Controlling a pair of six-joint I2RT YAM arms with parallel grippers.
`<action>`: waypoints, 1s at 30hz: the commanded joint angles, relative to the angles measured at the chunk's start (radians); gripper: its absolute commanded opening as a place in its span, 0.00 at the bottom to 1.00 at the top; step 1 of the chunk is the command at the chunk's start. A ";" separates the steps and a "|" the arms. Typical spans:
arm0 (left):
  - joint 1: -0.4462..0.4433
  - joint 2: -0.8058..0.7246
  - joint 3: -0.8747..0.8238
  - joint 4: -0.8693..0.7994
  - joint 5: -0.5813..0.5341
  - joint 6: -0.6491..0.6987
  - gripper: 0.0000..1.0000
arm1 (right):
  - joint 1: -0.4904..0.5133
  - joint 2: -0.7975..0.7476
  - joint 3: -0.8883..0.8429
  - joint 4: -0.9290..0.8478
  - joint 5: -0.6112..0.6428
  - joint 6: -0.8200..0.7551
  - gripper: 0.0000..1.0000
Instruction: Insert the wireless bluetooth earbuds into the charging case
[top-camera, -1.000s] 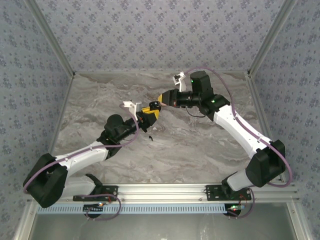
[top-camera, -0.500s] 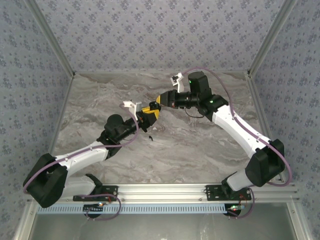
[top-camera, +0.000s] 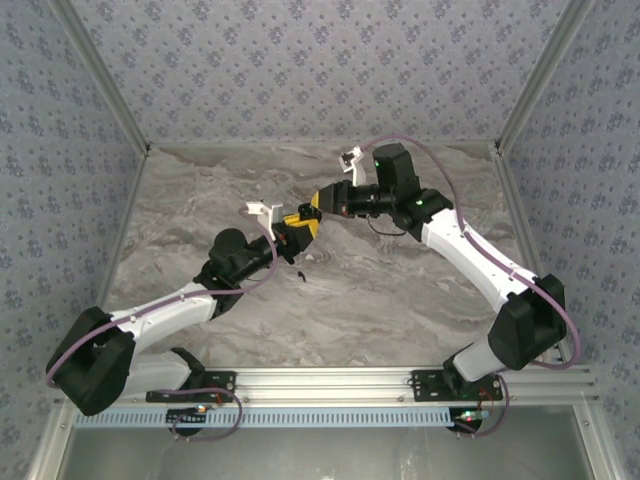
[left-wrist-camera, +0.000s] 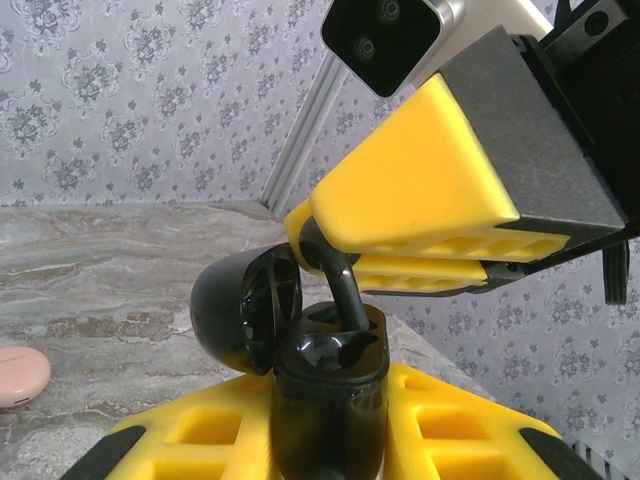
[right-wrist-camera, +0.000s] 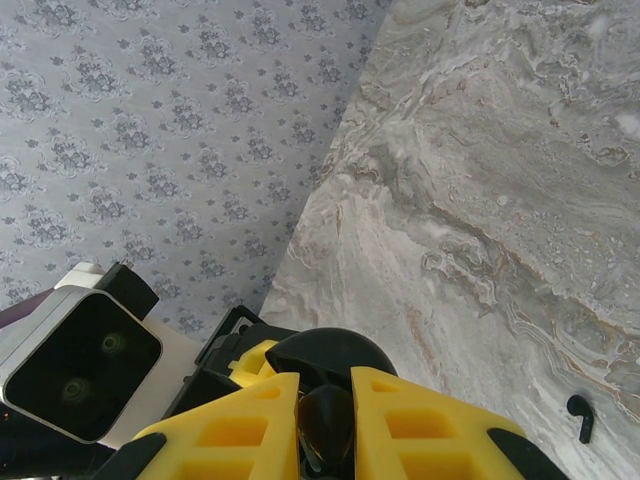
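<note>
My left gripper (top-camera: 300, 226) (left-wrist-camera: 325, 415) is shut on the black charging case (left-wrist-camera: 330, 400), which stands upright with its lid (left-wrist-camera: 240, 310) hinged open to the left. My right gripper (top-camera: 317, 204) (right-wrist-camera: 325, 400) (left-wrist-camera: 300, 232) is shut on a black earbud (left-wrist-camera: 345, 292) (right-wrist-camera: 326, 425), and the earbud's stem reaches down into the case's far slot. The near slot looks empty. A second black earbud (top-camera: 300, 275) (right-wrist-camera: 580, 417) lies loose on the marble table, just in front of the left gripper.
A pale pink rounded case (left-wrist-camera: 20, 375) lies on the marble table (top-camera: 380, 290) to the left of the left gripper. Patterned walls and aluminium posts (top-camera: 105, 100) close in the table at the back and sides. Both arms meet near the table's middle back.
The right arm's wrist has barely moved, with its fingertips staying at the case. The left arm and the loose earbud have not moved.
</note>
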 joint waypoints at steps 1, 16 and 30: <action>-0.006 -0.026 0.038 0.018 -0.021 -0.012 0.24 | 0.012 0.003 0.036 -0.004 -0.005 -0.025 0.18; -0.007 -0.033 0.038 0.018 0.006 0.003 0.24 | 0.039 -0.005 0.045 -0.089 -0.004 -0.092 0.20; -0.007 -0.022 0.059 0.007 0.058 0.013 0.24 | 0.046 -0.010 0.081 -0.165 0.002 -0.152 0.31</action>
